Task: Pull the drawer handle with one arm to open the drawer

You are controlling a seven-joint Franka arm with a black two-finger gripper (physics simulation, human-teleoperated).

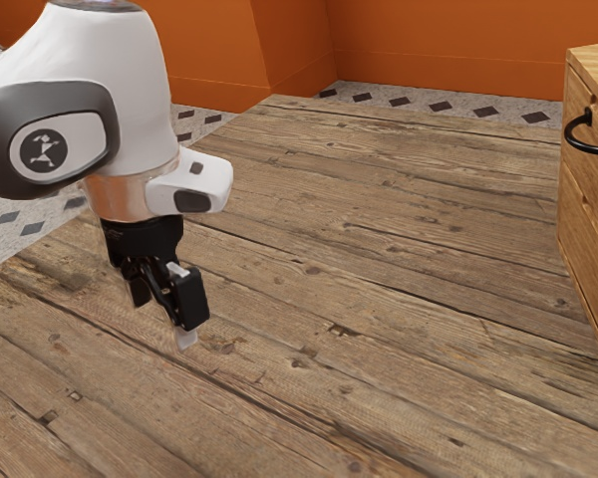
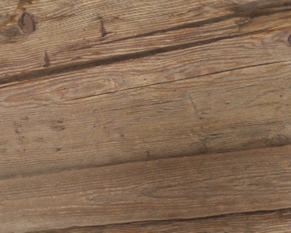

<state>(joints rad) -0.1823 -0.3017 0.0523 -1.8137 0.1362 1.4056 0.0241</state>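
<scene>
Drawer handle (image 1: 590,137): a thin black curved bar that looks rigid, so I judge it won't flex. It is best taken across its middle, where it stands clear of the wood. The drawer behind it probably slides with some weight. The handle sits on the wooden cabinet (image 1: 584,234) at the exterior view's right edge, well apart from my gripper (image 1: 163,323). My jaws stand apart, holding nothing, above the plank surface (image 2: 145,121).

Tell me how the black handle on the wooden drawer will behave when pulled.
The handle looks like a thin curved bar, so it is probably rigid, not floppy. It bows out from the drawer front, so it should hook easily. Its smooth black finish may be slippery.
</scene>
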